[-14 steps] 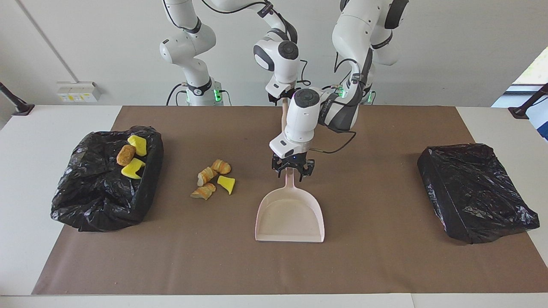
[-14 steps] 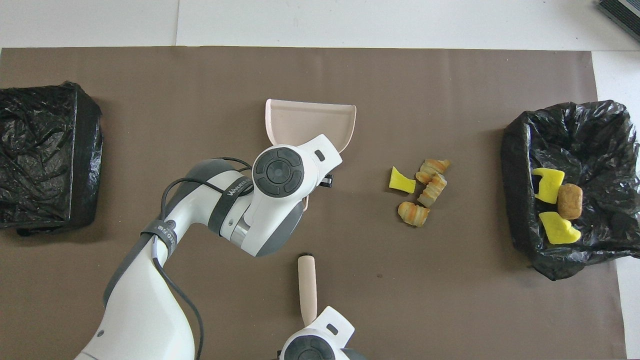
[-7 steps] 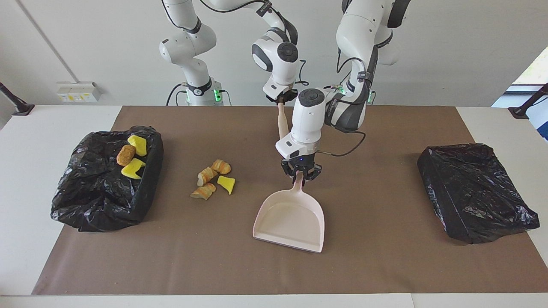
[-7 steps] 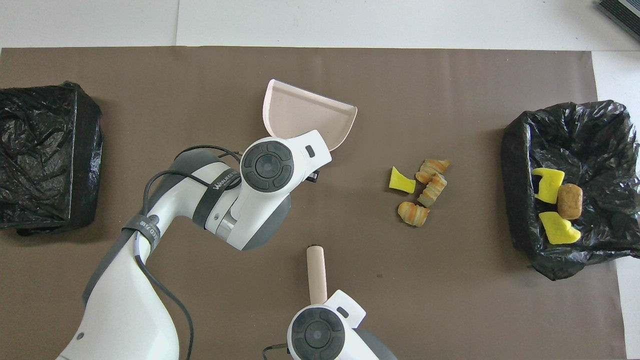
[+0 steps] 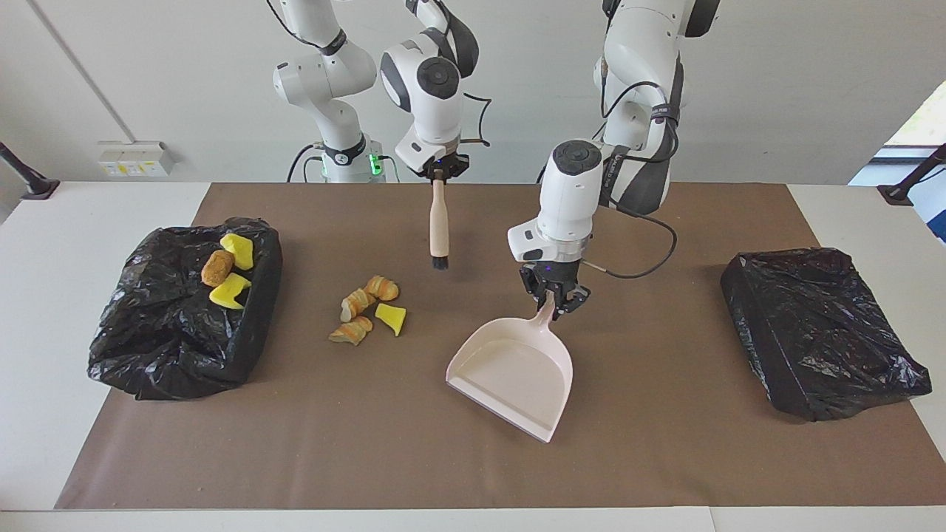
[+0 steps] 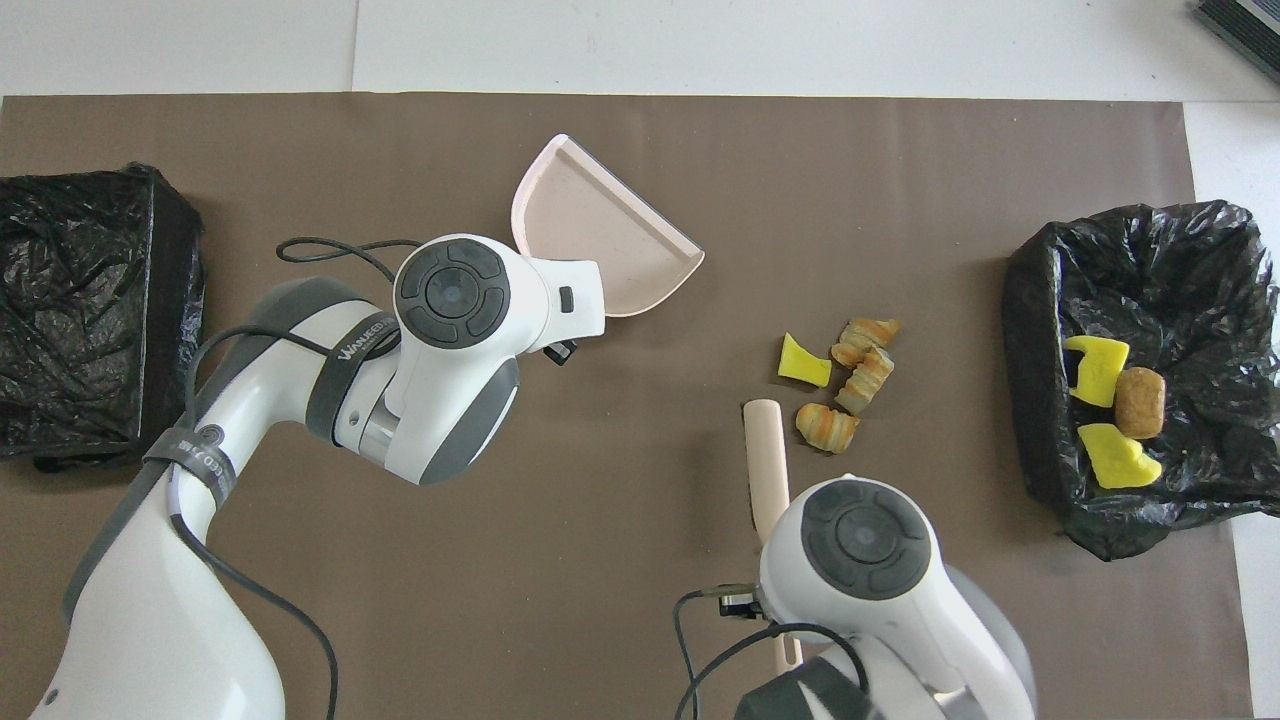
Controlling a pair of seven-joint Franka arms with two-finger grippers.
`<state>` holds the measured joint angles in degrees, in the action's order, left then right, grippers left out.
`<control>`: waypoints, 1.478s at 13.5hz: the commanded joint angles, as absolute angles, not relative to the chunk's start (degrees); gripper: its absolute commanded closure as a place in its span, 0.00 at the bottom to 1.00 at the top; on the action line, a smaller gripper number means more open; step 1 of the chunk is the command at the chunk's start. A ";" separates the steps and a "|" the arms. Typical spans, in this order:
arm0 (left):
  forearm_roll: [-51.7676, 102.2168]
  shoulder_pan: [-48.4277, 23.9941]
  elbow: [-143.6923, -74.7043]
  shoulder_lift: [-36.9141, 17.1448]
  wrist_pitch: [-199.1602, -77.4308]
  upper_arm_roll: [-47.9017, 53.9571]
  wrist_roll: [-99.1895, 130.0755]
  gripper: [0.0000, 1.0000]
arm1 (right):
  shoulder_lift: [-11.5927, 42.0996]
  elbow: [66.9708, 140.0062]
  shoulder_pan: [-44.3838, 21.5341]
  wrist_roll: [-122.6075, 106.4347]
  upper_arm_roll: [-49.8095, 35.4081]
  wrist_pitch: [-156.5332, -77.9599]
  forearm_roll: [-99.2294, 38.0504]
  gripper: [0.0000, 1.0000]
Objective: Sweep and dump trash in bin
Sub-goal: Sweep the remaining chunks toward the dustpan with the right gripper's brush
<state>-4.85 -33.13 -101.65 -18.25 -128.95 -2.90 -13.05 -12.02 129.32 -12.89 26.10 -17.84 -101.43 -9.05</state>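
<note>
You're looking at a white counter (image 5: 44, 244) covered by a matte brown mat (image 5: 665, 443), set against a plain pale wall with a bright window at the left arm's end. A crinkled glossy black bag lines the open bin (image 5: 177, 347) at the right arm's end; a second black-wrapped bin (image 5: 820, 332) sits at the other end. Three pieces of trash (image 5: 224, 270) lie in the open bin; four more scraps (image 5: 367, 308), spongy yellow and bread-like tan, cluster on the mat beside it. Your left gripper (image 5: 553, 298) is clamped on the handle of the smooth pink plastic dustpan (image 5: 510, 373), its scoop tilted. Your right gripper (image 5: 439, 167) is closed on a brush (image 5: 439, 225) that hangs over the mat.
</note>
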 commanded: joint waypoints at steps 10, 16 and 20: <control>-2.90 -31.28 -109.16 -14.24 -126.04 -2.02 -47.72 1.00 | 4.11 116.99 10.09 6.86 -18.81 -103.09 16.04 1.00; -2.90 -33.48 -115.91 -10.91 -126.82 -2.11 -47.11 1.00 | 7.30 119.70 9.49 8.25 -18.90 -105.47 17.06 1.00; -2.90 -34.01 -116.72 -10.55 -126.83 -2.11 -46.76 1.00 | 7.21 120.76 5.11 15.70 -19.07 -105.38 7.93 1.00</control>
<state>-3.53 -33.21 -114.17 -12.50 -126.87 -1.39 -45.84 8.02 119.47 6.84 11.48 -18.42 -105.18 11.13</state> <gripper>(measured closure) 0.678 0.740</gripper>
